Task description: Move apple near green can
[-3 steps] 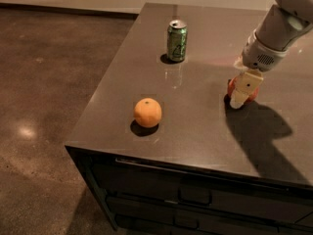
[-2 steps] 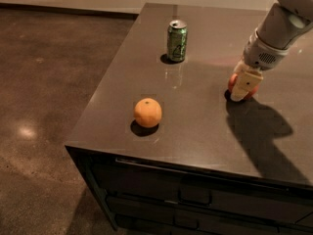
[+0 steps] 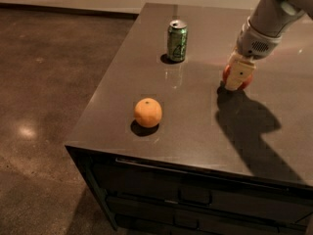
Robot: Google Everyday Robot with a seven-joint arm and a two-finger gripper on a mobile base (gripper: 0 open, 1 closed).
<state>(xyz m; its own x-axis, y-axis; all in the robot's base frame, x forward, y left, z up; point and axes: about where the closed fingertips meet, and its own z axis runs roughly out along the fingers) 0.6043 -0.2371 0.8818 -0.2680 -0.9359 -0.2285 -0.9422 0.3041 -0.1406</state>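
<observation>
The green can [image 3: 177, 40] stands upright near the back of the dark tabletop [image 3: 195, 116], silver top showing. The apple [image 3: 227, 74], red, sits to the right of the can, mostly hidden behind my gripper [image 3: 237, 76]. The gripper comes down from the upper right and its pale fingers [image 3: 239, 72] are around the apple, which rests on or just above the tabletop. A clear gap of tabletop lies between the apple and the can.
A plain orange fruit [image 3: 147, 112] sits near the front left of the tabletop. The table's left edge and front edge drop to a dark floor [image 3: 44, 92]. Drawers [image 3: 195, 197] line the front below the top.
The gripper and the apple have shifted slightly up and back on the tabletop. The can and the orange have not moved.
</observation>
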